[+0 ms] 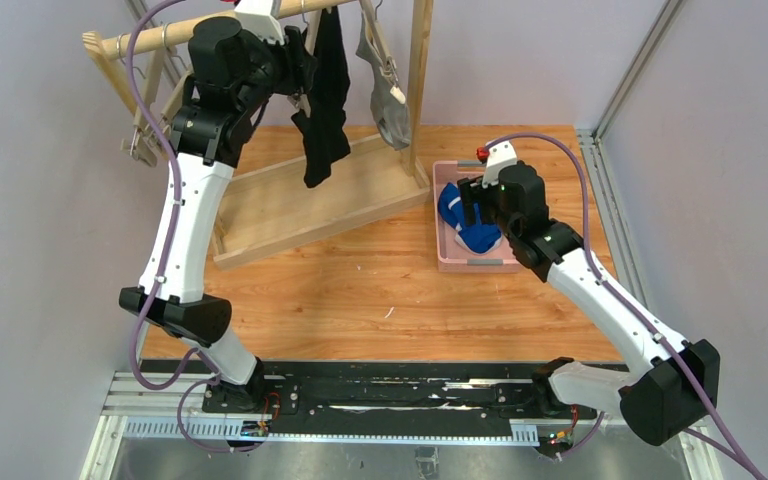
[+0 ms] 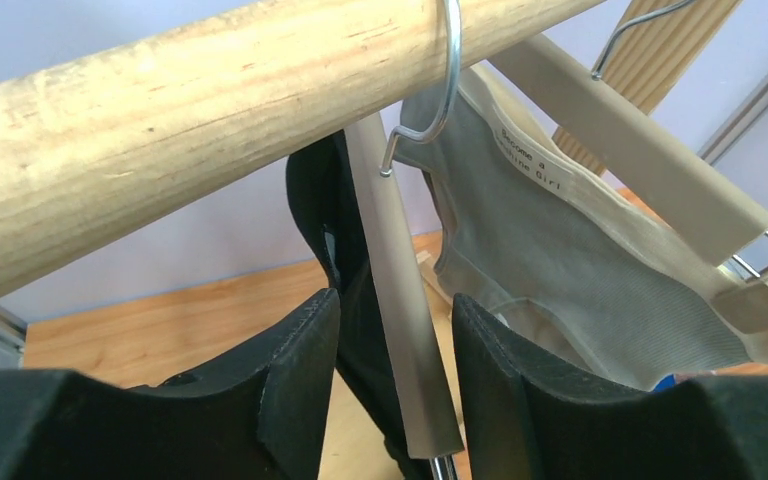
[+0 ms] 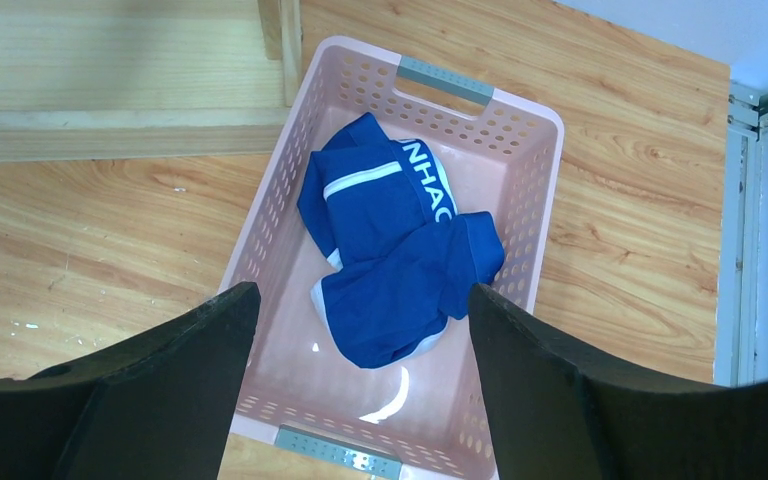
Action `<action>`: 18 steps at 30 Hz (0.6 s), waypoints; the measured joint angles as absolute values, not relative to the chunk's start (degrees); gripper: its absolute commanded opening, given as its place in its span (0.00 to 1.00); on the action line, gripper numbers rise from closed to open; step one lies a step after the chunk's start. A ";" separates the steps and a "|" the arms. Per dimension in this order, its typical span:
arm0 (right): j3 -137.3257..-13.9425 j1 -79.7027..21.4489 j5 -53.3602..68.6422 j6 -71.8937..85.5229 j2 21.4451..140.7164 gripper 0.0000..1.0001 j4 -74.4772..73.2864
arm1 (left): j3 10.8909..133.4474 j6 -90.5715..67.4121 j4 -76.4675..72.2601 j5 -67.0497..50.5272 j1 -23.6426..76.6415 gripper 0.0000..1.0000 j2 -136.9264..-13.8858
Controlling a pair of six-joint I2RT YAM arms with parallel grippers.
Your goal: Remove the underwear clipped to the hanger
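Note:
The black underwear (image 1: 325,100) hangs clipped to a hanger on the wooden rail (image 1: 150,38). The grey underwear (image 1: 385,95) hangs to its right. My left gripper (image 1: 303,72) is up at the rail and open. In the left wrist view its fingers (image 2: 290,370) straddle the hanger's flat arm (image 2: 390,250) and the black underwear (image 2: 345,270) without closing on them. The grey underwear (image 2: 560,270) hangs behind on its own hanger. The blue underwear (image 3: 390,260) lies loose in the pink basket (image 3: 280,210). My right gripper (image 3: 360,380) is open and empty above it.
The wooden rack has a base frame (image 1: 300,205) on the table and an upright post (image 1: 418,80) beside the pink basket (image 1: 442,250). Empty hangers (image 1: 145,130) hang at the rail's left end. An aluminium rail (image 1: 610,200) edges the table on the right.

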State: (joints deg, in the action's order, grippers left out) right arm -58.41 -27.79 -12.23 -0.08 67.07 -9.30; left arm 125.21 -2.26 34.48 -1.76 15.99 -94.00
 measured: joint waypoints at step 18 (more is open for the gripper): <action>-57.04 -28.10 -12.71 -0.51 67.09 0.79 -8.78 | 122.30 -0.95 32.38 -0.73 16.08 0.00 -93.95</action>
